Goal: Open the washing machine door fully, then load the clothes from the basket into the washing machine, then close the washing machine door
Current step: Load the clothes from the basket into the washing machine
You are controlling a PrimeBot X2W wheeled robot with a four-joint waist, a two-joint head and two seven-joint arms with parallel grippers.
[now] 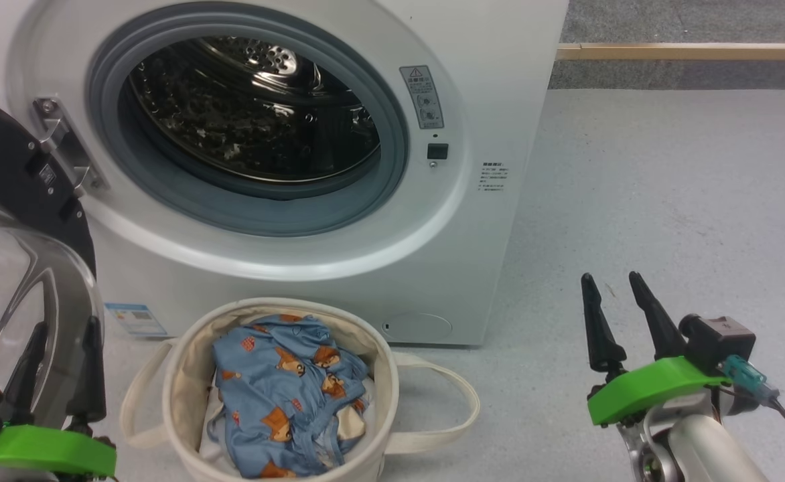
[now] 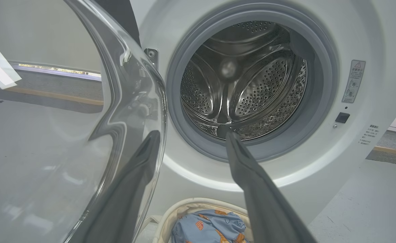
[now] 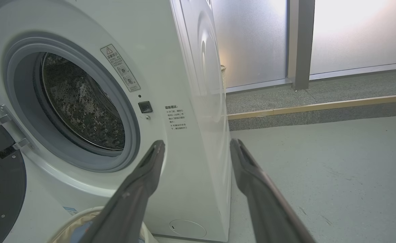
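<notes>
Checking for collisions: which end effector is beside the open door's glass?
The left end effector, beside the glass bowl of the washing machine door; the right end effector is out over the floor.

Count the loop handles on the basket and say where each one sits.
2. The left handle loops out from the left side of the basket, and the right handle loops out from its right side, both drooping toward the floor. None appears hidden.
</notes>
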